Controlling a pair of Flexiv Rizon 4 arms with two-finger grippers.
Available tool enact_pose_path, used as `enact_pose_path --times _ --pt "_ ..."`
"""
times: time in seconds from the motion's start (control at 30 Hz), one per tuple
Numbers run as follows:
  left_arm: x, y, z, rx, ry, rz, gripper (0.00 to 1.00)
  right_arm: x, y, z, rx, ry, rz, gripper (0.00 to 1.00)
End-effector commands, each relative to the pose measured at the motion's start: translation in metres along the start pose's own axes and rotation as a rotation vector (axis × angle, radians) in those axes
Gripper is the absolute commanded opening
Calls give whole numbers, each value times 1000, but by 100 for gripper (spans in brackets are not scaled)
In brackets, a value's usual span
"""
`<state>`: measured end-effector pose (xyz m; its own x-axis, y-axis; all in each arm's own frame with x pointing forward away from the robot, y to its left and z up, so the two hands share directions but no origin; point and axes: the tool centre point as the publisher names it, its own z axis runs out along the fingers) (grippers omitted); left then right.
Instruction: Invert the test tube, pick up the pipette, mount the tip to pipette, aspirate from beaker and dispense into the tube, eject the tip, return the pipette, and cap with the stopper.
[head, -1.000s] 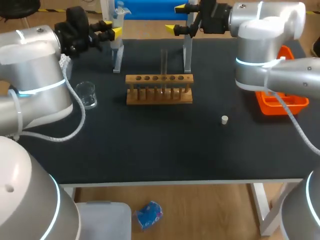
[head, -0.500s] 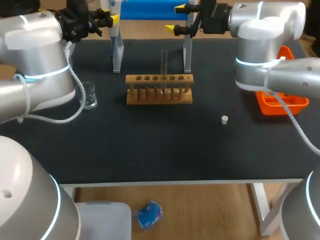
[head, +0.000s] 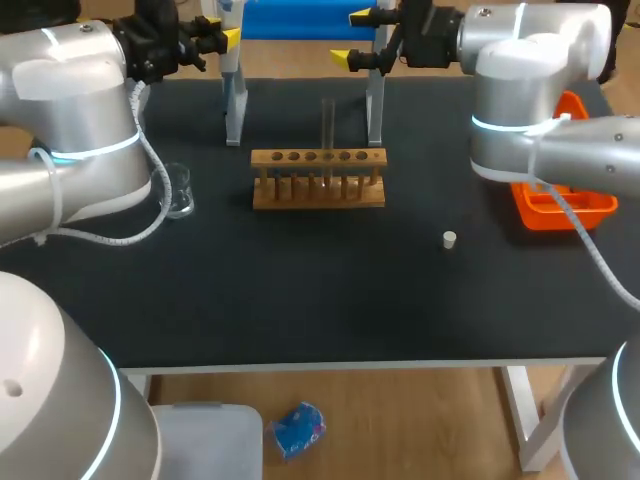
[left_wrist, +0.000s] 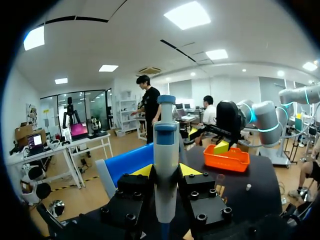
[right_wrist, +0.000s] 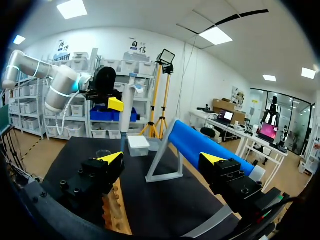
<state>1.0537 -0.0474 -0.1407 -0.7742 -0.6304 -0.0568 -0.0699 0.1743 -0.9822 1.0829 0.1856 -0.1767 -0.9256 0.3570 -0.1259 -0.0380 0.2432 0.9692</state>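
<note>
Two arms: the left arm (head: 80, 120) reaches to the far left of the table, and the right arm (head: 540, 110) reaches to the far middle, behind the rack.
Surface: the dark surface (head: 300, 290) carries everything for the job.
Rack: the wooden test tube rack (head: 318, 192) stands in the middle of the far half.
Tray: the orange tray (head: 560, 210) sits at the right edge, partly hidden by the right arm.
Stand: the pipette stand (head: 235, 115) is just behind the rack's left end.
Beaker: the clear beaker (head: 176, 190) is left of the rack, close against the left arm.
Left claw: the left claw (left_wrist: 166, 172) is up in the air, its fingers pressed against the pipette from both sides.
Right claw: the right claw (right_wrist: 162, 162) is spread wide with nothing between its fingers.
Pipette: the pipette (left_wrist: 166, 140) is held upright in the air, inside the left claw.
Test tube: the test tube (head: 327, 125) stands upright in a middle hole of the rack. I cannot tell which end is up.
Stopper: the small white stopper (head: 450, 239) lies loose to the rack's front right, well apart from it.
Step in hand: I'd say this is picking up the pipette, with the grip made and the lift already done.
Next move: it likely calls for a trip for a tip, keeping the pipette upright. I can't make out where the tips sit.
</note>
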Motion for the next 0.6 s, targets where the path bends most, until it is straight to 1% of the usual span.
enact_pose_path --times 0.03,0.13,0.37,0.47,0.6 --pt "-8 1 12 -6 -1 5 0 0 0 -1 1 -1 0 100" --pt "-18 1 17 2 -34 0 0 0 0 -1 1 -1 0 100" --pt "-45 -6 19 29 -160 -19 0 0 0 -1 1 -1 0 100" --pt "-49 -9 21 28 -196 -29 0 0 0 -1 1 -1 0 100" --pt "-48 -12 25 22 -228 -45 0 0 0 -1 1 -1 0 100"
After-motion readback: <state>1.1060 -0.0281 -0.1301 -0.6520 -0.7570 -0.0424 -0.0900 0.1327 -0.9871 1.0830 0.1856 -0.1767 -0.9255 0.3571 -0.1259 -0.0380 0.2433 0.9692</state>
